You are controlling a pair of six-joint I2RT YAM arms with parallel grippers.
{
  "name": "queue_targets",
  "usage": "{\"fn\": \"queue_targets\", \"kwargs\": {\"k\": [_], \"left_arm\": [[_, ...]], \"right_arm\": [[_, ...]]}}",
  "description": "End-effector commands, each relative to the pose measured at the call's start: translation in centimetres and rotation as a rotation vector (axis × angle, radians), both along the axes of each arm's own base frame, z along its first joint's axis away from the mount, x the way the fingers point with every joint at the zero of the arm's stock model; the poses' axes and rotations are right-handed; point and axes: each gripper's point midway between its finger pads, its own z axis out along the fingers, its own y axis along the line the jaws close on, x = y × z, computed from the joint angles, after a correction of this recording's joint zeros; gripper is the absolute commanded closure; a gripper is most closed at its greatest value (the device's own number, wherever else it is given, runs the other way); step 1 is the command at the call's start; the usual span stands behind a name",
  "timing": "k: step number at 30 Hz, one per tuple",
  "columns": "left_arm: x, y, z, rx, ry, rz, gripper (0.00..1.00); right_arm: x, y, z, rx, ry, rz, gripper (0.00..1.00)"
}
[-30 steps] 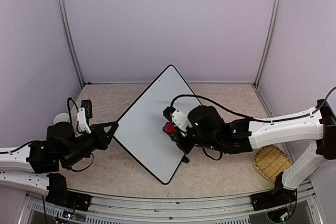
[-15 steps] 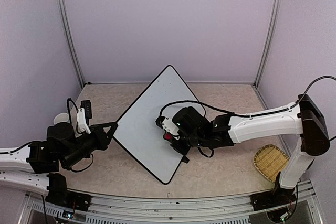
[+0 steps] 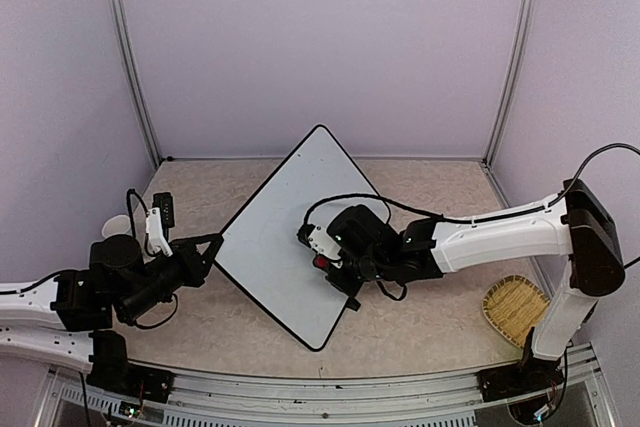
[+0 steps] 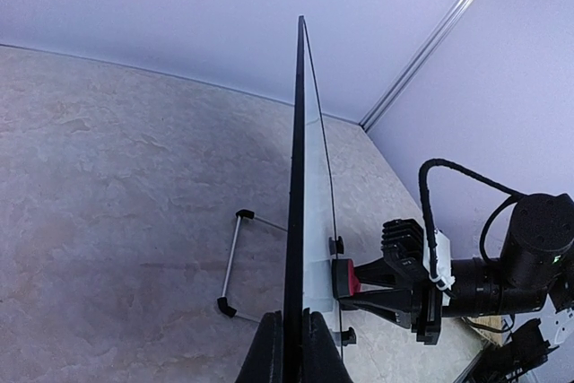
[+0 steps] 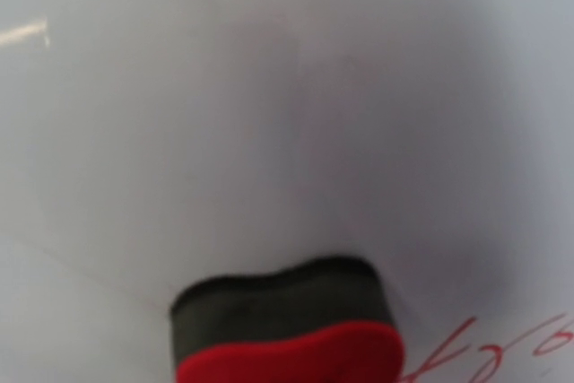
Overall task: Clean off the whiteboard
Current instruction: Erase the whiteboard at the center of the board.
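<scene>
The whiteboard [image 3: 275, 217] stands tilted on one corner, with a thin black frame. My left gripper [image 3: 216, 243] is shut on its left edge; the left wrist view shows the board [image 4: 316, 177] edge-on with my fingers [image 4: 269, 352] clamped on the frame. My right gripper [image 3: 328, 259] is shut on a red-and-black eraser [image 3: 321, 261] pressed against the board's face, also seen in the left wrist view [image 4: 344, 277]. In the right wrist view the eraser [image 5: 287, 334] sits on the white surface, with red handwriting [image 5: 484, 356] just to its right. The right fingers are hidden there.
A woven basket [image 3: 518, 309] lies at the right front of the table. A wire stand [image 4: 231, 262] lies on the table behind the board. A white object [image 3: 115, 226] sits at the far left by the wall.
My right gripper slid the eraser slightly down and left across the board a second ago, and is still moving. The left gripper and the board have not moved.
</scene>
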Motion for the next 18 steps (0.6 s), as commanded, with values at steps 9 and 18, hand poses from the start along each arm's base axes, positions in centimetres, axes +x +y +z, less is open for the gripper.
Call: {"fn": "queue_targets", "kwargs": {"k": [9, 18], "left_arm": [[-1.8, -1.3, -3.4, 0.13, 0.044, -0.134, 1.0], [-1.8, -1.4, -3.3, 0.132, 0.043, -0.135, 1.0]], "right_arm": [[-2.2, -6.1, -8.6, -0.267, 0.168, -0.002, 0.79], [-3.1, -7.4, -9.8, -0.305, 0.202, 0.001, 0.79]]}}
